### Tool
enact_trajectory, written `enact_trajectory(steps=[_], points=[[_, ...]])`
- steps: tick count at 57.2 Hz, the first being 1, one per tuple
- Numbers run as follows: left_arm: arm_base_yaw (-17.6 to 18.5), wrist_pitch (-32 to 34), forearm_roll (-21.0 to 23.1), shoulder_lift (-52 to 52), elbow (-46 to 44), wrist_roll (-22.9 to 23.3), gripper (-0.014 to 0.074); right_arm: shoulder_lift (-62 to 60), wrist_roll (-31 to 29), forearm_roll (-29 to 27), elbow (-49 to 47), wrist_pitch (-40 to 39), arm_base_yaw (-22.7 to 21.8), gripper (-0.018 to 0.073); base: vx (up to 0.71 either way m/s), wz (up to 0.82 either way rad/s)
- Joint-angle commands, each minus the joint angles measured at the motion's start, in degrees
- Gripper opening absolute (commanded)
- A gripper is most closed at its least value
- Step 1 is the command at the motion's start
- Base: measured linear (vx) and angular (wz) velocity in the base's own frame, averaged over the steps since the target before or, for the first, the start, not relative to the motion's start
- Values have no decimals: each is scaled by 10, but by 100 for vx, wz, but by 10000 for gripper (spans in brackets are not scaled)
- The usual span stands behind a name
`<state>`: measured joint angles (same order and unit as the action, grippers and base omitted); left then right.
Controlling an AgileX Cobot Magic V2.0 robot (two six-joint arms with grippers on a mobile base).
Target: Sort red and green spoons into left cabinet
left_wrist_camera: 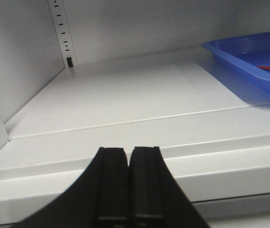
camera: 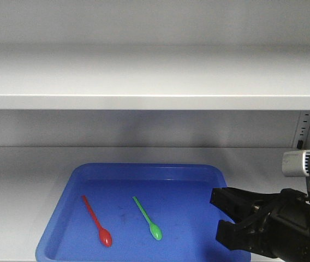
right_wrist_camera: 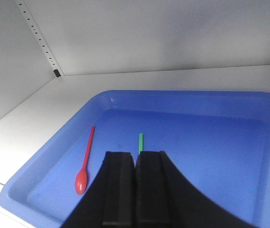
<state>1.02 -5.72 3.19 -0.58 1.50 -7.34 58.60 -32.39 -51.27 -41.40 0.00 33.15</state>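
The red spoon (camera: 96, 220) and the green spoon (camera: 147, 218) lie side by side in a blue tray (camera: 144, 168) on the lower shelf of the left cabinet (camera: 18, 180). Their bowls point toward the front. My right gripper (camera: 216, 213) hovers over the tray's right front corner. In the right wrist view its fingers are shut and empty (right_wrist_camera: 135, 154), hiding the green spoon (right_wrist_camera: 140, 142) except for its handle tip. The red spoon (right_wrist_camera: 86, 159) lies to their left. My left gripper (left_wrist_camera: 129, 149) is shut and empty at the shelf's front edge, left of the tray (left_wrist_camera: 230, 54).
An upper shelf (camera: 155, 76) spans the cabinet above the tray. Slotted rails (left_wrist_camera: 61, 33) run up the back corners. Bare shelf surface (left_wrist_camera: 125, 95) lies between the left wall and the tray.
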Motion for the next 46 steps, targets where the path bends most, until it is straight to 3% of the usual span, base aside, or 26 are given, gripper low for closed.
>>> enact_trajectory(steps=[1,27,35,39,46], points=[[0,46,0,-11,10,7,-1,-5,-5,1,-17,-35,-1,-1,0,0],[0,46,0,-11,10,7,-1,1,-23,9,-17,-43,-1,-1,0,0],[0,46,0,-11,10,7,-1,3,13,154,-17,-53,-1,-1,0,0],[0,46,0,-11,10,7,-1,4,73,234,-10,-95,-8,-1,0,0],[0,46,0,-11,10,7,-1,4,206,314,24,-163,-62,-1,0,0]])
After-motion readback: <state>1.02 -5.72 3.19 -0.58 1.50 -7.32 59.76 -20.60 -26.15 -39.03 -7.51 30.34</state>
